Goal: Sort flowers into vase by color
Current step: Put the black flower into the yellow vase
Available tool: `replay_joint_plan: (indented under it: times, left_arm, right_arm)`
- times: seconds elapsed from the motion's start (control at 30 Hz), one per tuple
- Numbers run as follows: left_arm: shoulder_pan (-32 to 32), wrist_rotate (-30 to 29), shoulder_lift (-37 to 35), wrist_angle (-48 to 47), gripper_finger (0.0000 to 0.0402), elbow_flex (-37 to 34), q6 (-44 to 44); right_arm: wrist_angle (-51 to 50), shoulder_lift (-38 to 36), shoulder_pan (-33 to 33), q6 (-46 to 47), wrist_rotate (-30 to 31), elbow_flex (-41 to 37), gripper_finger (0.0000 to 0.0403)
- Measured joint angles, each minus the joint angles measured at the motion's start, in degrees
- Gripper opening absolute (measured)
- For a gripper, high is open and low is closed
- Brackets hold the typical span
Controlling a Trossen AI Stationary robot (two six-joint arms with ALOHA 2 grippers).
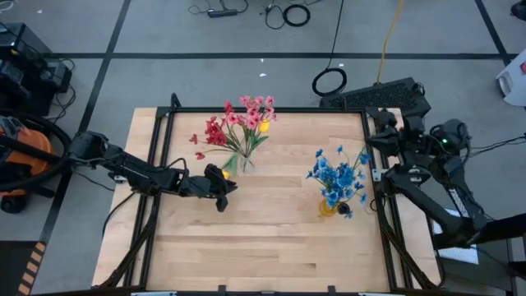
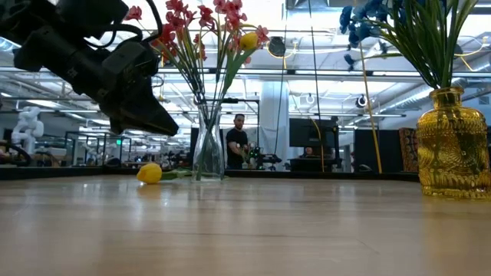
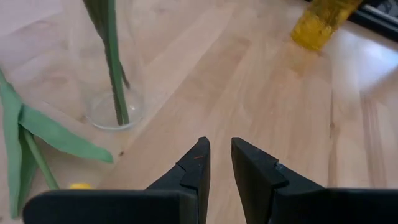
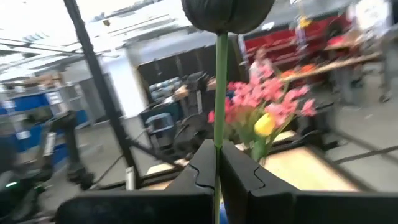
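- High view: the left gripper (image 1: 220,197) is seen low over the table (image 1: 271,247), with a yellow bud (image 1: 223,174) lying just beyond its tips and the clear vase (image 1: 245,162) of red and pink flowers (image 1: 242,123) close past that; the amber vase (image 1: 329,207) of blue flowers (image 1: 339,174) is set well off to its side. The right gripper is hard to make out among the arm's dark links at the table's edge
- Low view: the yellow bud (image 2: 149,173) is shown lying flat beside the clear vase (image 2: 208,146); a person (image 2: 237,142) is seen in the room behind
- Left wrist view: the fingers (image 3: 193,168) are held slightly apart, with nothing between them
- Right wrist view: the right gripper (image 4: 217,163) is shown clamped on the stem of a dark bud (image 4: 227,12), which is cut off at the top
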Motion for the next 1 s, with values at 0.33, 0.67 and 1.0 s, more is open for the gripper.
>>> replay_joint_plan:
  times: [0.33, 0.67, 1.0]
  left_arm:
    - [1.20, 0.02, -0.02, 2.01, 0.0072, 0.00, 0.07]
    - [1.15, 0.02, -0.02, 1.94, 0.0072, 0.00, 0.55]
    - [1.15, -0.94, -0.02, 1.92, 0.0072, 0.00, 0.63]
  right_arm:
    - [0.43, 2.74, 9.72, -0.44, 4.02, -0.77, 0.0000]
    - [-6.93, -2.55, 16.48, 0.98, 17.11, -0.80, 0.0000]
    - [-6.03, -2.59, 22.48, 1.22, 22.26, -1.36, 0.0000]
